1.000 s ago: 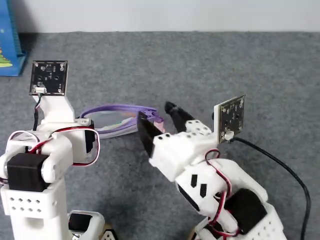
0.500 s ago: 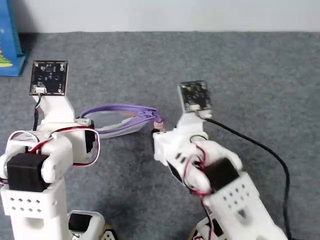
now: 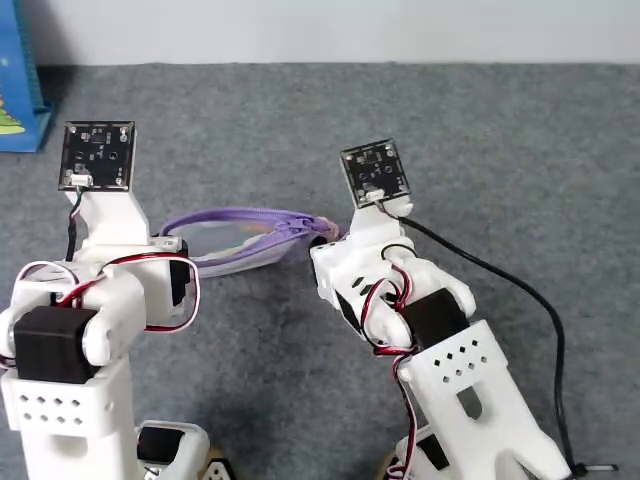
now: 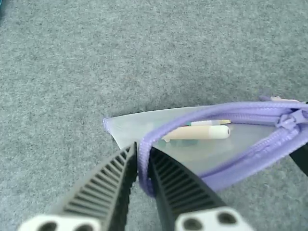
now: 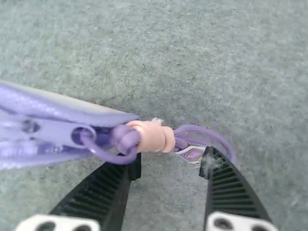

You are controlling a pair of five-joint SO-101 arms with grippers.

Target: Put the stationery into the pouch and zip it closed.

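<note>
A clear pouch (image 3: 235, 245) with a purple zipper is held up above the grey carpet between the two arms. Its zipper gapes along most of its length, with the slider (image 4: 289, 118) at the end towards the right arm. Inside lie a cream pen (image 4: 197, 133) and a thinner pencil (image 4: 208, 123). My left gripper (image 4: 140, 151) is shut on the pouch's purple zipper edge at the other end. My right gripper (image 5: 172, 158) stands open at the slider end, its fingers on either side of the peach bead (image 5: 150, 137) and purple cord (image 5: 204, 139) of the zipper pull.
A blue box (image 3: 20, 90) stands at the far left edge by the white wall. A black cable (image 3: 500, 282) trails from the right arm's camera across the carpet. Bare grey carpet (image 3: 500, 140) stretches behind and to the right.
The right arm has turned its wrist and swung in to the pouch's slider end, its open fingers now straddling the zipper pull. The left arm has kept still.
</note>
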